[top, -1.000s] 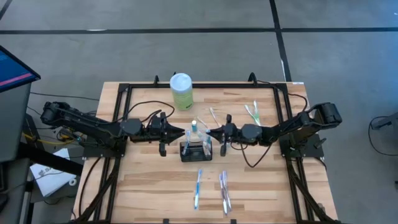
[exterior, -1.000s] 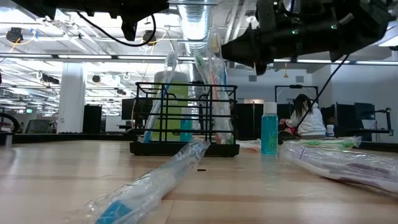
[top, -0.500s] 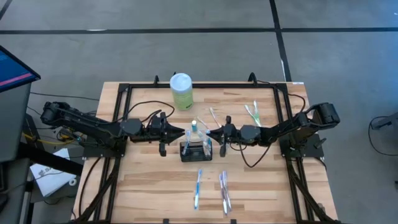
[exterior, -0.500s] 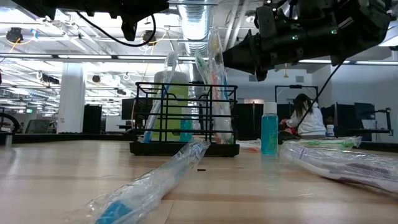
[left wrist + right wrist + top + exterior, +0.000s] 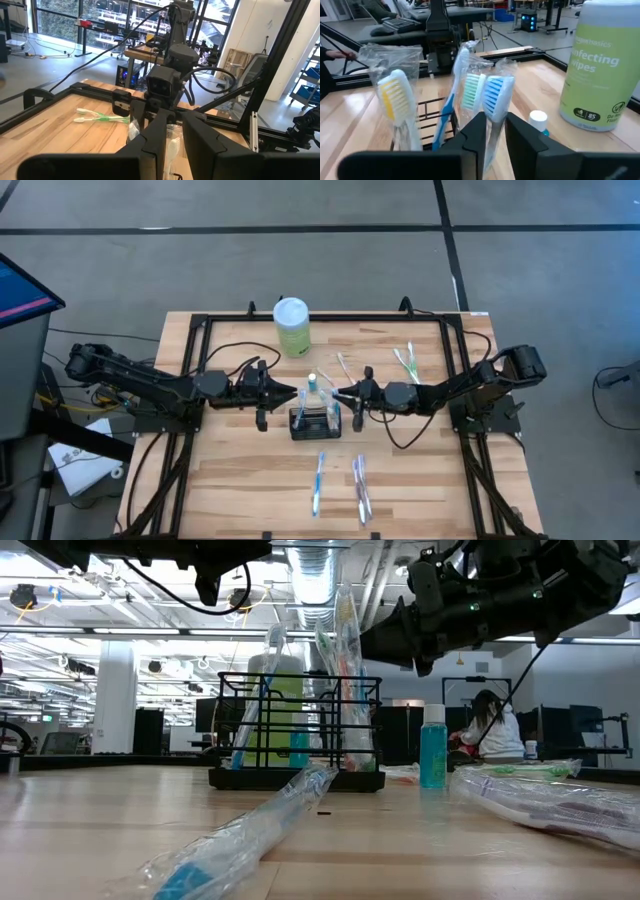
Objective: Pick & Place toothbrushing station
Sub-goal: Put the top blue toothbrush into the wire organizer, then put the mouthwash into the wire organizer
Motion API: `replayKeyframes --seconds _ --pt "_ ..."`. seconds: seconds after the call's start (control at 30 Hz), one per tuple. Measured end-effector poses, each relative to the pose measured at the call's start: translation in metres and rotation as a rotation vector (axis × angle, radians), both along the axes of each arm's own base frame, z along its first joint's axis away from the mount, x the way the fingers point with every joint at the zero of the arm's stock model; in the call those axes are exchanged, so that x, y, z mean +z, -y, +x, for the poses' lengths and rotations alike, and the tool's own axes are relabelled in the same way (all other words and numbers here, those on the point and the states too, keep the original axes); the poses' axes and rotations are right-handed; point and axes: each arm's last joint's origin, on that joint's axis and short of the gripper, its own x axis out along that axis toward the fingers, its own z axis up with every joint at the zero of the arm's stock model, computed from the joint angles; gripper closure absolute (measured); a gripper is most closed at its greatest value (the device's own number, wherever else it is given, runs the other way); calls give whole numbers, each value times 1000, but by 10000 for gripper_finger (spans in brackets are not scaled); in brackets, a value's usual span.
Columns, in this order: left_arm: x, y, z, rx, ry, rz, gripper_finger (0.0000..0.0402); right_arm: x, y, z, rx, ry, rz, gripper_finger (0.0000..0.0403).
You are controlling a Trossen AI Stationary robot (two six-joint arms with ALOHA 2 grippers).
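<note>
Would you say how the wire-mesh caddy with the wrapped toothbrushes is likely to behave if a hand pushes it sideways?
The wire-mesh caddy is open wire, so probably light and apt to slide on the wooden table. The wrapped toothbrushes stand well above its rim, so it may tip or spill them. Their plastic wrap looks slippery.

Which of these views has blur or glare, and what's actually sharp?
Low view: the wrapped toothbrush nearest the lens is soft, its plastic wrap glinting, while the caddy is sharp against bright ceiling lights. Right wrist view: the blue brush head is crisp, the dark fingers blurred. High view: evenly lit, with no strong shadows on the table.
</note>
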Motion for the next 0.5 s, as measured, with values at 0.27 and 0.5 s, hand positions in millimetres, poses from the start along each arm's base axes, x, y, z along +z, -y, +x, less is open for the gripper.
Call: replayKeyframes --seconds 0.27,0.5 --pt "0 0 0 0 0 0 344 -2 -2 0 3 -16 7 272" --pt "0 0 0 0 0 0 344 -2 -6 -1 -4 -23 -18 237"
